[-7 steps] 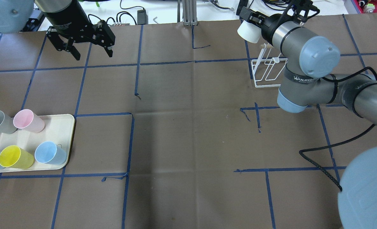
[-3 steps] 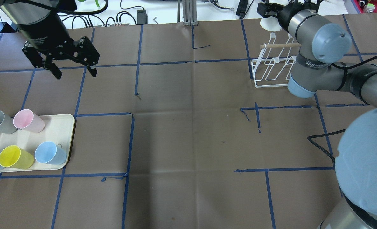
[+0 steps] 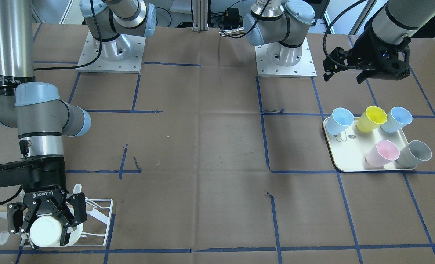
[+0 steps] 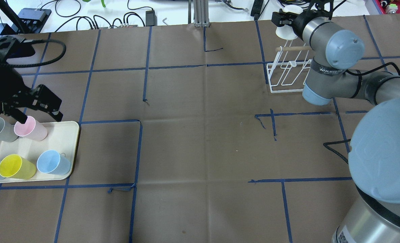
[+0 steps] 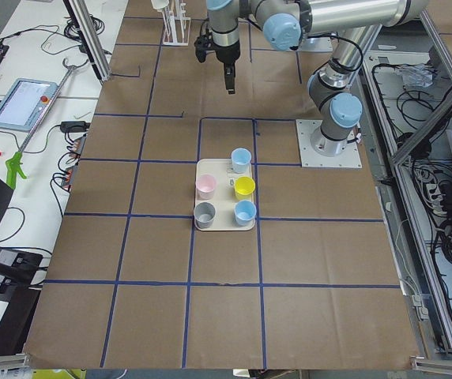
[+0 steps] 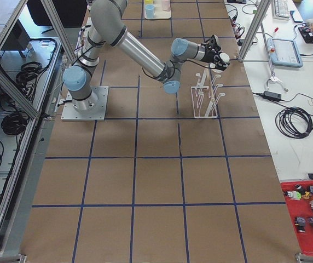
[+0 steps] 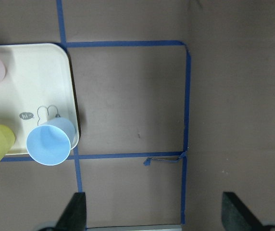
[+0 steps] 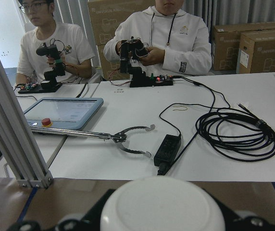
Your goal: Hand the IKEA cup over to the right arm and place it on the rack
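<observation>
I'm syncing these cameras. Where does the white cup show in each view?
Front-facing: white cup bottom left.
Overhead: top right.
Exterior left: top edge, too small to be sure.
Exterior right: upper right of centre.
Left wrist: not in it.
Right wrist: bottom centre.
Shared landmark: the white wire rack, in all four exterior views.

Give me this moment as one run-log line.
right gripper: shut on white cup, at rack end | left gripper: open, empty, raised near tray | placement: cup not yet released
</observation>
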{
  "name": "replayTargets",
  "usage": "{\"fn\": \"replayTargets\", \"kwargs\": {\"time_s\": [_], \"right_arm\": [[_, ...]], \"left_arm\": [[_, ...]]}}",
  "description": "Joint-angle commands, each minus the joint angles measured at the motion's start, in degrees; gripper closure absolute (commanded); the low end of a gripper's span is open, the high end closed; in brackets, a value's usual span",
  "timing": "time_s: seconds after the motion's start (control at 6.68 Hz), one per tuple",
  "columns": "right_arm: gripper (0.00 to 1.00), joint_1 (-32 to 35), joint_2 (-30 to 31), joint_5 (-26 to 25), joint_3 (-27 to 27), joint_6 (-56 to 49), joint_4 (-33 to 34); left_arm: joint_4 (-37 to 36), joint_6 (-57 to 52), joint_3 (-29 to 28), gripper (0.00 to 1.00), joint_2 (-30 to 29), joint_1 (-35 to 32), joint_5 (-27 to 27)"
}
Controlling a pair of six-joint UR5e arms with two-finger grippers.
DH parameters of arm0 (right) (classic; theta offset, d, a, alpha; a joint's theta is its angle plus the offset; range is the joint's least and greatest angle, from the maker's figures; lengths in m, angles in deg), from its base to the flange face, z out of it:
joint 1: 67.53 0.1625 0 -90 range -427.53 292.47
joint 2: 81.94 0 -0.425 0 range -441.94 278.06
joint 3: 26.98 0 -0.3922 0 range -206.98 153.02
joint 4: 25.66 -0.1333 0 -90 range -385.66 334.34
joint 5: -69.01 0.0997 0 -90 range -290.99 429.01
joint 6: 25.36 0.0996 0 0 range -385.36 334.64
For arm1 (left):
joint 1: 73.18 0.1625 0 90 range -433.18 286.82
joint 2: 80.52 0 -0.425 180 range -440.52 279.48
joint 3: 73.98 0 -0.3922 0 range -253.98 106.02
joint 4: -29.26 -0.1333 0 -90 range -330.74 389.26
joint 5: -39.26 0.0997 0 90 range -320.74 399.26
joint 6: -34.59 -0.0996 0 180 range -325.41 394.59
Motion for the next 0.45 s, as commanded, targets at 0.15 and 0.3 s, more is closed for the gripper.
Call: {"fn": "replayTargets", "kwargs": {"time_s": [0.15, 0.3], "right_arm": [[0.86, -1.59, -1.44, 0.12, -0.54, -0.09, -0.06], [0.86, -1.59, -1.79, 0.04, -1.15, -0.09, 0.02]], "left_arm": [[-16.43, -10.04, 16.24, 0.02, 3.94, 8.03, 2.61], [-17.94, -11.01, 17.23, 0.02, 3.42, 9.27, 2.52]]}}
